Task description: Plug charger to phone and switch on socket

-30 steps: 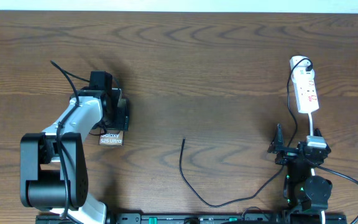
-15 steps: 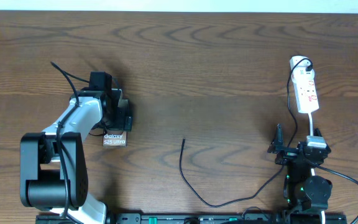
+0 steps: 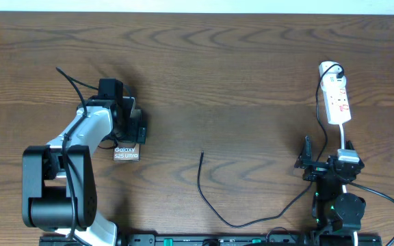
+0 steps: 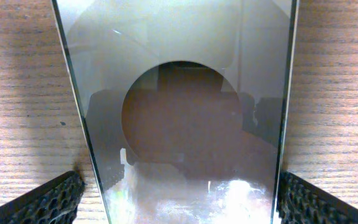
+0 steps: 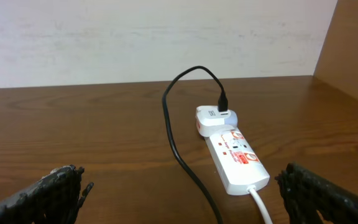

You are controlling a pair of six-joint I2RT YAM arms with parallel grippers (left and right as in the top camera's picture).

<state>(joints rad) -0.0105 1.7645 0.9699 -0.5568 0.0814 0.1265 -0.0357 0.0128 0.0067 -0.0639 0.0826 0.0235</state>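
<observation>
Flat on the wooden table (image 3: 252, 61) lies the phone (image 3: 126, 153), its white lettered end pointing toward the arms' bases and its other end hidden under the left gripper (image 4: 179, 202). In the left wrist view the glossy phone (image 4: 179, 112) fills the space between the two black fingers (image 4: 42, 199), which stand wide apart, one just outside each long edge; whether they touch the edges cannot be told, and they clamp nothing. To the right of the phone, apart from it, the charger (image 3: 199, 183) ends in a small plug tip pointing away from the bases, and its thin black cable curves on toward the right arm. Well to the right of the phone, the white socket (image 3: 337, 101) lies with an adapter at its far end. The right gripper (image 5: 194, 196) sits near the socket (image 5: 238, 158), facing it, its jaws spread wide and empty.
</observation>
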